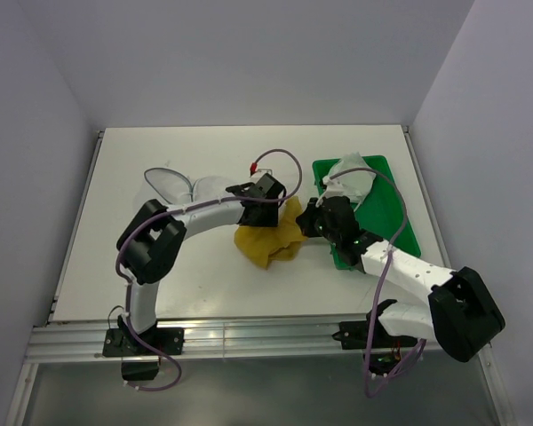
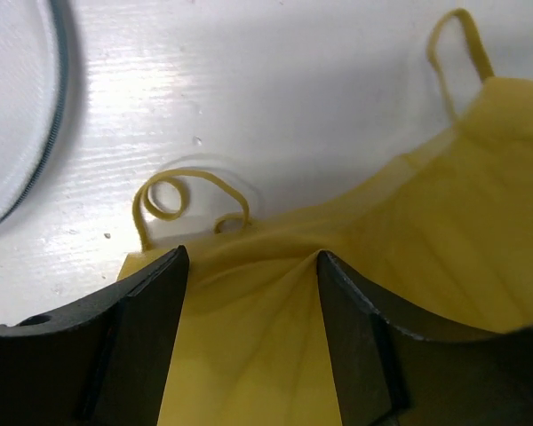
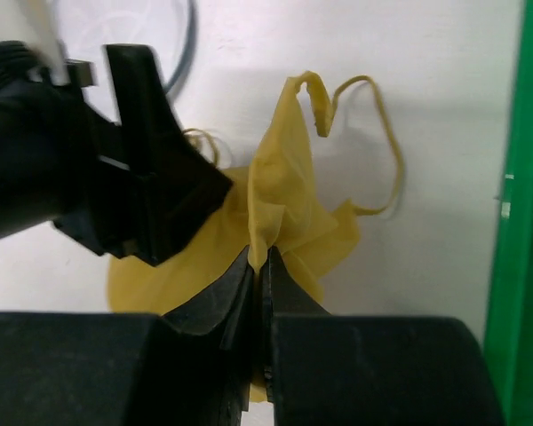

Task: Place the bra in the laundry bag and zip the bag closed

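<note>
The mustard-yellow bra (image 1: 271, 241) lies crumpled on the white table between my two grippers. My left gripper (image 1: 263, 209) hangs over its left part with jaws open; in the left wrist view (image 2: 252, 266) yellow fabric (image 2: 426, 204) lies between the spread fingers (image 2: 151, 328), with thin straps curling beyond. My right gripper (image 1: 312, 222) is shut on a pinched fold of the bra (image 3: 284, 186), seen at the fingertips in the right wrist view (image 3: 265, 259). The white mesh laundry bag (image 1: 171, 185) lies at the left behind my left arm; its dark zipper rim (image 2: 60, 98) shows.
A green plastic tray (image 1: 393, 222) stands on the right with a white-grey garment (image 1: 351, 177) in it; its edge (image 3: 515, 222) is close beside my right gripper. My left gripper's black body (image 3: 115, 177) is close to the left of my right gripper.
</note>
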Motion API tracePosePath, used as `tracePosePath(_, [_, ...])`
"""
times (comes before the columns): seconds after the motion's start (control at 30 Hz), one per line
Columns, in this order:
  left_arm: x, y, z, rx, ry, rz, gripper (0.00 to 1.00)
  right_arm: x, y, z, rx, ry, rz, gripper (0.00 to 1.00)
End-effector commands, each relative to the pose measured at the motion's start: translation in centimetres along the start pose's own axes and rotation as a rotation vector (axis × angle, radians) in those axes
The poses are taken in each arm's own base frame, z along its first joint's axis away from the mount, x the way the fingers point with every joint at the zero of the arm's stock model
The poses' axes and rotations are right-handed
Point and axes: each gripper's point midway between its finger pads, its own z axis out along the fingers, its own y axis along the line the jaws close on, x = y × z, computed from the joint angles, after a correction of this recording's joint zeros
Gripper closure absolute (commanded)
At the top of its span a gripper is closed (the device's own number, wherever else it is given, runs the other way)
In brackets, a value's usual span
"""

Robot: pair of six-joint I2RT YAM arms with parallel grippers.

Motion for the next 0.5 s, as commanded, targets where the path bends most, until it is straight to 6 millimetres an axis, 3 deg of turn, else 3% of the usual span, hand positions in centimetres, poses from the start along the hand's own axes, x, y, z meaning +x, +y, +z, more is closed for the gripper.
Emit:
tracePosePath(0.0, [-2.7,-0.8,-1.6,0.066,-0.055,-0.011,0.32,-2.1,-1.4,-0.2,0.099,-0.116,0.0,0.92])
tracePosePath(0.23, [-3.1,0.3,-5.4,0.102,-0.084,-0.069,0.28,-3.2,-2.1,-1.1,0.188,-0.186,-0.041,0.92])
tracePosePath(0.33, [-3.2,2.6,-7.3,0.068,-0.109,-0.114,0.27,-3.3,-2.1,-1.2,0.196,-0.19,-0.049,0.92])
tracePosePath(0.4, [-2.1,4.5,-7.8,0.035,-0.103,-0.133,0.29,-3.5,-2.0,-1.3,0.196,-0.197,-0.052,0.93])
tracePosePath(0.47, [-2.1,5.7,-9.6,0.05,-0.131,-0.182,0.3,-3.5,-2.2,-1.5,0.209,-0.205,-0.048,0.93])
